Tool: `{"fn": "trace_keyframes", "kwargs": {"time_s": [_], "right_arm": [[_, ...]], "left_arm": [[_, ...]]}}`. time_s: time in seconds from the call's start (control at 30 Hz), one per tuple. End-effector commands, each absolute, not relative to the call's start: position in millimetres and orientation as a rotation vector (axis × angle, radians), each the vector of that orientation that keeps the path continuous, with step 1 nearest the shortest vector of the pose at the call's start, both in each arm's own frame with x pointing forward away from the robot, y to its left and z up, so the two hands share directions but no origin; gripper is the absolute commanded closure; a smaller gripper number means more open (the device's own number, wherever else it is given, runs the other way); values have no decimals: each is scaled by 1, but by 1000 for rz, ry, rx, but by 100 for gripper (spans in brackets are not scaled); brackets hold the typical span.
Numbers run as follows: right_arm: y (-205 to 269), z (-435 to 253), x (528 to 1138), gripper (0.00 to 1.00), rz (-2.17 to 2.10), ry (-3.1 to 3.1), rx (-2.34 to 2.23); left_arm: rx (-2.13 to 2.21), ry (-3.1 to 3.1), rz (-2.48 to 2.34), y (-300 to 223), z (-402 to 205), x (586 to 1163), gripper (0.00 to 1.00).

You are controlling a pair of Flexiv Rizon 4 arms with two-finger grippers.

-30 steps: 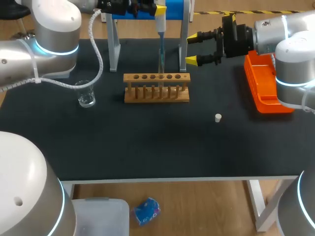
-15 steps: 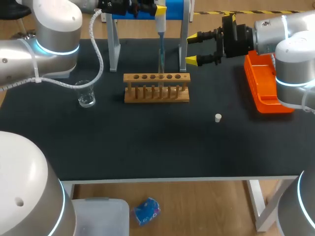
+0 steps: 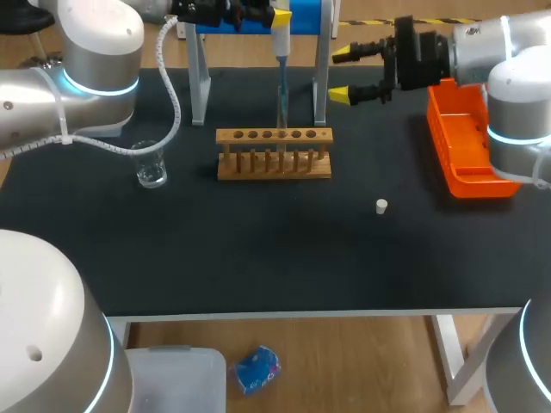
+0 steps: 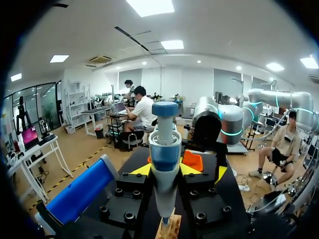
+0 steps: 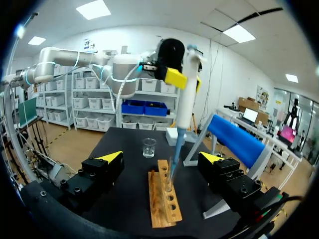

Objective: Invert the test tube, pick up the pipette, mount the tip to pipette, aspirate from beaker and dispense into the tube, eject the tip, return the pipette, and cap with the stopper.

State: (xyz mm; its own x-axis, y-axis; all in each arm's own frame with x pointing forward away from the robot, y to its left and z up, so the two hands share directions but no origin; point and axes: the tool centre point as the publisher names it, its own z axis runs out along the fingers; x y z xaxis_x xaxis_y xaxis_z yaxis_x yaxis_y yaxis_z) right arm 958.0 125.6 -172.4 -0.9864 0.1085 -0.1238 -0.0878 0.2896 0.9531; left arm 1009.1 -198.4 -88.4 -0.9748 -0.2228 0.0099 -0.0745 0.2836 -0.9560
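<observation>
Left gripper (image 4: 165, 170), clamped on pipette (image 3: 281, 43), is holding its tip in the racked tube (image 3: 281, 142), probably dispensing; right gripper (image 3: 343, 75) is hovering right, fingers apart.

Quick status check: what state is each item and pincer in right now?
left pincer: shut on the pipette
right pincer: open, empty
pipette: vertical, tip down in the test tube
test tube: upright in wooden rack, uncapped
stopper: loose on the table
beaker: upright

Upright pipette (image 3: 281, 41), tip (image 3: 281, 95) inside racked tube (image 3: 281, 142)
</observation>
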Motion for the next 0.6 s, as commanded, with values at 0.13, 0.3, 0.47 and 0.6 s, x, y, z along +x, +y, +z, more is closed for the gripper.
{"fn": "trace_keyframes", "kwargs": {"time_s": [0.13, 0.3, 0.47, 0.6], "right_arm": [[107, -101, 948, 0, 1696, 2412, -84], [109, -57, 953, 0, 1671, 2423, -143], [122, -30, 962, 0, 1595, 2440, -131], [140, -17, 965, 0, 1545, 2465, -142]], "left_arm": [[-282, 2411, -1787, -199, -88, 1009, 100], [-282, 2411, -1787, -199, -88, 1009, 100], [-282, 2411, -1787, -199, -88, 1009, 100], [-282, 2411, -1787, -199, -88, 1009, 100]]}}
